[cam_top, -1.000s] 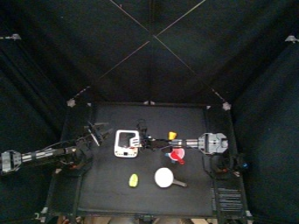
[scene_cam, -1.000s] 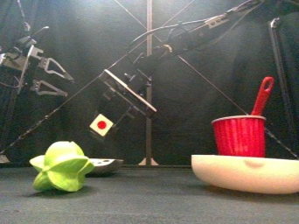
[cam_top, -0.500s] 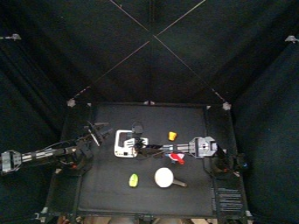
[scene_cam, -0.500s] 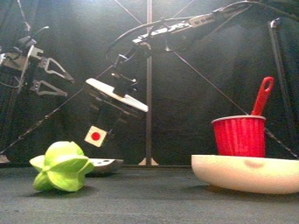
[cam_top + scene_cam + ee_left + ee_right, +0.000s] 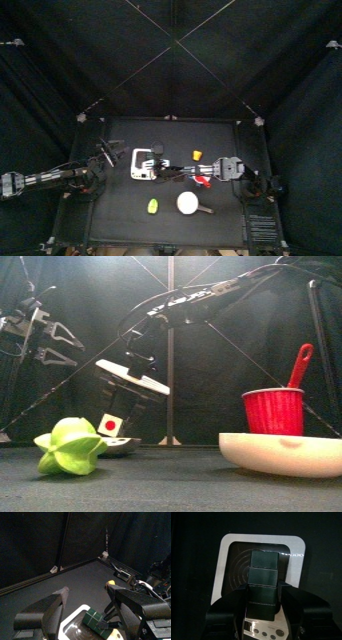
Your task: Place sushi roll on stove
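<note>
The sushi roll (image 5: 263, 577), dark with a white end and a red centre (image 5: 111, 424), is held in my part-shut right gripper (image 5: 168, 170). It hangs just above the stove (image 5: 228, 567), a flat white slab with a dark ringed burner, left of the table's middle (image 5: 142, 163). In the front view the stove (image 5: 122, 443) lies low behind the yellow-green piece. In the left wrist view the roll (image 5: 95, 619) shows over the stove's white edge (image 5: 72, 625). My left gripper (image 5: 107, 155) is open and empty, just left of the stove.
A yellow-green piece (image 5: 70, 448) lies at the front, also in the top view (image 5: 154, 206). A white bowl (image 5: 283, 453) and a red cup (image 5: 273, 411) with a red handle stand to the right. A small orange-yellow piece (image 5: 197, 155) lies right of the stove.
My right gripper has come down a little with the sushi roll, to just above the stove. The left arm has not moved.
</note>
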Available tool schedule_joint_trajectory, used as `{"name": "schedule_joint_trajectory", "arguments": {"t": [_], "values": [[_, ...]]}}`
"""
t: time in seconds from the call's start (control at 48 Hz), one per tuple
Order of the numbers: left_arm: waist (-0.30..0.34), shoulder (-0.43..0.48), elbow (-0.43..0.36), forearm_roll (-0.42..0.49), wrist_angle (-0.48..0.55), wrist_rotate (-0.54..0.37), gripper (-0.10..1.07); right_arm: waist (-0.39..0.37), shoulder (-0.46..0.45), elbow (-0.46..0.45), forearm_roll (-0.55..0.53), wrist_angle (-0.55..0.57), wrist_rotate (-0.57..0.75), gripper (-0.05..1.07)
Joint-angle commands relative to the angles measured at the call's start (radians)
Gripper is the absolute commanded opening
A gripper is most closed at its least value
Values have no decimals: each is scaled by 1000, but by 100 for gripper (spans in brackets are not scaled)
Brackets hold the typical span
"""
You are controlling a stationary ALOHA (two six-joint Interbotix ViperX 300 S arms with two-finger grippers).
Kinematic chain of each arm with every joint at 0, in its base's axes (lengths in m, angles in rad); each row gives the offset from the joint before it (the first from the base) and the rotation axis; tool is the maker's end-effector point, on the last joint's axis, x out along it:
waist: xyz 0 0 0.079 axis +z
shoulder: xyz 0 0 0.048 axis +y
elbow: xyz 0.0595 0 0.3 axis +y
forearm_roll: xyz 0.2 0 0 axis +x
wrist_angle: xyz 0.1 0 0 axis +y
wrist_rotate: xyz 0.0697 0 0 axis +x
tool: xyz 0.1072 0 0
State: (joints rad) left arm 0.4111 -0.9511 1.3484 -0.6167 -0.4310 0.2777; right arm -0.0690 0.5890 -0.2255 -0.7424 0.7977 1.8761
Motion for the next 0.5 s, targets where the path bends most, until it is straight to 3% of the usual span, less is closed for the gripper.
{"name": "schedule_joint_trajectory", "arguments": {"t": [0.0,0.479], "values": [[-2,3,-14,3,-3,2,96,-5,-26,-35,15,41,0,68],[6,3,-17,15,-8,3,96,-31,-9,-74,83,72,-23,73]]}}
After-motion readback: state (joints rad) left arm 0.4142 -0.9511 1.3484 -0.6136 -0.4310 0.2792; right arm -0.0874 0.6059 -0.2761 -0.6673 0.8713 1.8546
